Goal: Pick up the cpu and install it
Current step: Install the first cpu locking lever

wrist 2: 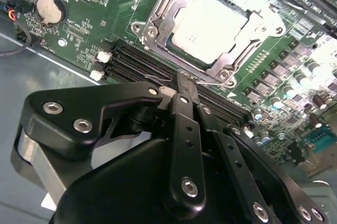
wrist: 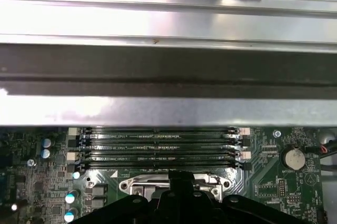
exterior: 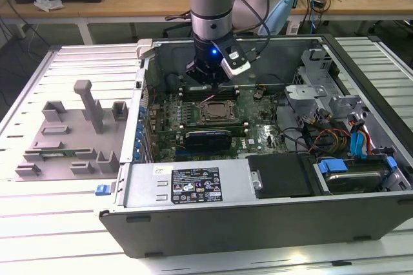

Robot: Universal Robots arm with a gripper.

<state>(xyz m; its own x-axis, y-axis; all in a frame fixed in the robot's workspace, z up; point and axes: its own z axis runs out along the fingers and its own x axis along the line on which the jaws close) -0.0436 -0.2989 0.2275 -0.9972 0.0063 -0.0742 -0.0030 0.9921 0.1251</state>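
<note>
Already the cpu [wrist 2: 210, 27] lies flat inside the socket [wrist 2: 158, 24], silvery top up, with the socket's metal frame around its rim. The socket sits near the middle of the motherboard [wrist 2: 84, 3], just beside the bank of memory slots [wrist 2: 131, 63] that runs along the board's edge next to the wall of the computer case [exterior: 193, 188].

The gripper [wrist 2: 182, 83] hangs low over the strip between the memory slots and the socket. Its two fingers are pressed together and nothing shows between them. Their tips are by the middle of the socket's side facing the memory slots, close to the thin wire lever [wrist 2: 213, 83] that runs along that side of the frame. I cannot tell whether they touch it.

The work in hand looks like securing the chip rather than carrying it. To do it well, I judge that the closed tips should bear only on the lever or the frame, never on the chip's plate, and should travel straight and slowly. The memory-slot latches [wrist 2: 103, 56] sit near the fingers, so any sideways drift could catch them. If the chip is tilted in its seat, it could bind under the frame.
</note>
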